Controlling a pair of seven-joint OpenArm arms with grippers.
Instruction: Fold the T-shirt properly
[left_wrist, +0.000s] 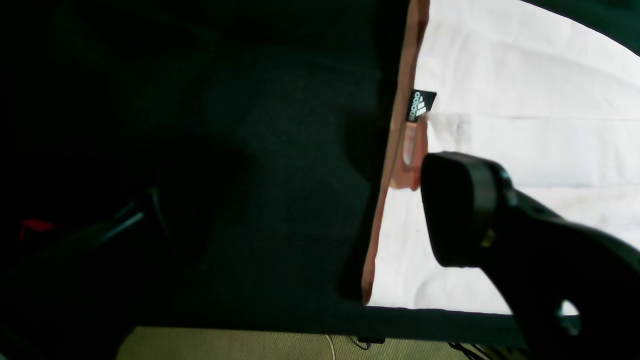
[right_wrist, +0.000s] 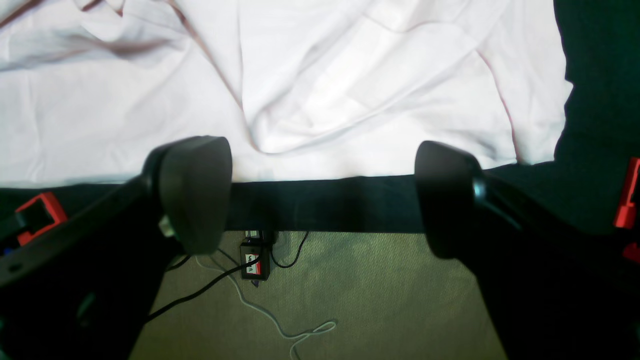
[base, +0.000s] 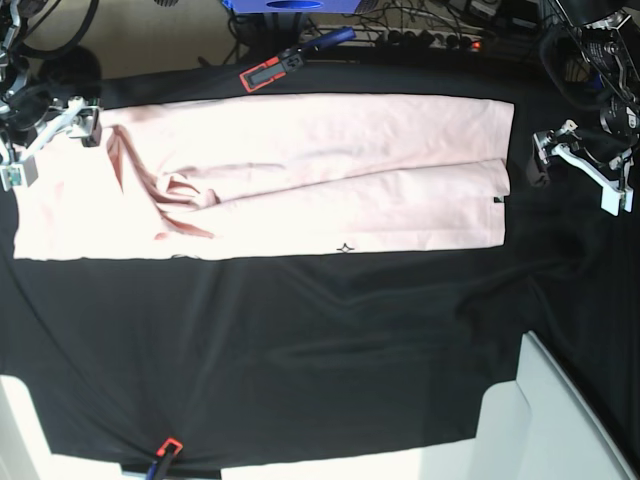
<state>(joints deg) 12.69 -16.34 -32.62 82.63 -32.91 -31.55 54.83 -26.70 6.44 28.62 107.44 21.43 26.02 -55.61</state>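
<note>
Both spread wide and empty: left pincer (base: 572, 160) at frame right, right pincer (base: 45, 135) at upper left. Between them, T-shirt (base: 300, 175) flat across the upper table (base: 300, 350), edges just beside each.

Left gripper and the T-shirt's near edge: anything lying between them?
Only bare black table cloth. In the base view a narrow dark strip separates the left gripper from the T-shirt hem, with nothing lying on it.

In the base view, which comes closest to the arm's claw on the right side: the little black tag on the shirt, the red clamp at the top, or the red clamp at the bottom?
From the left gripper:
1. Black tag, on the T-shirt's near edge.
2. Top red clamp, at the table's far edge.
3. Bottom red clamp, at the opposite corner.
</note>
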